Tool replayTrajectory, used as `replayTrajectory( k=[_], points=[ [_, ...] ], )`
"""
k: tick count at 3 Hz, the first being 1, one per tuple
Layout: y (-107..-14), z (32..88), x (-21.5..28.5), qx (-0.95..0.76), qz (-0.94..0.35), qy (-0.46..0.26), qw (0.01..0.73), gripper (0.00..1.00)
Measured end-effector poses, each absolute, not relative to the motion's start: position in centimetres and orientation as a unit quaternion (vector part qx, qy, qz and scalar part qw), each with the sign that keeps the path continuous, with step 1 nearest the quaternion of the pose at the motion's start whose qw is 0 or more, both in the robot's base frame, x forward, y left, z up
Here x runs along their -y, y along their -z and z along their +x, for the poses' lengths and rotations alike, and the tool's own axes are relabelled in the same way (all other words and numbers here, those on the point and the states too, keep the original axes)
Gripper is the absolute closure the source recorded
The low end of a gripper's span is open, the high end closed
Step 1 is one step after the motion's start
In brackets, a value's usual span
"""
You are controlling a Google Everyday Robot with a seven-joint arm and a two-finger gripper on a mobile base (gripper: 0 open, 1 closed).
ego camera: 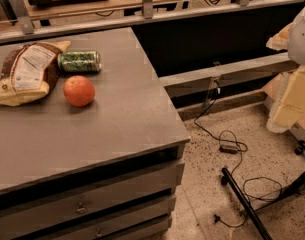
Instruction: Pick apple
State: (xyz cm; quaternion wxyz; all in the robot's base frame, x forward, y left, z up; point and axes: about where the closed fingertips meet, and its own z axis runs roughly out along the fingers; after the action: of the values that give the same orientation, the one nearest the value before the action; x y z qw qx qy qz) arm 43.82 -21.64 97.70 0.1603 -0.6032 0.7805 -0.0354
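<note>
Currently the task stands at its approach step: nothing is grasped, and the reach toward the fruit has not begun. The apple (79,90) rests on the grey cabinet top (122,134), in its left rear area, with its front and right sides free. The bag of chips (26,73) lies just beside the apple on the left, and the green drink can (80,61) lies on its side just behind it; a narrow gap appears at each. The gripper (291,100) shows as a pale, cream-coloured form at the far right edge of the camera view, off the cabinet, above the speckled floor (212,184) and well apart from the apple. Whether it is apart or together cannot be told. By judgement, the next move calls for carrying the gripper leftward over the cabinet top and lowering it onto the apple from above or from the front right, where clearance exists. The closing line should avoid both can and bag. Being round, the apple may roll if nudged off-centre.
</note>
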Motion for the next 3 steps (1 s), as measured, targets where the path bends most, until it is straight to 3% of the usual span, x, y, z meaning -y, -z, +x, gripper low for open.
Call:
replayTrajectory(
  k=[1,2,3],
  points=[
    [-97.7,44.6,20.8,-0.774,-0.609,0.029,0.169,0.00],
    [-97.0,49.7,15.1,-0.731,-0.648,-0.023,0.213,0.00],
    [-96.6,53.4,6.2,-0.662,-0.701,-0.083,0.251,0.00]
  ],
)
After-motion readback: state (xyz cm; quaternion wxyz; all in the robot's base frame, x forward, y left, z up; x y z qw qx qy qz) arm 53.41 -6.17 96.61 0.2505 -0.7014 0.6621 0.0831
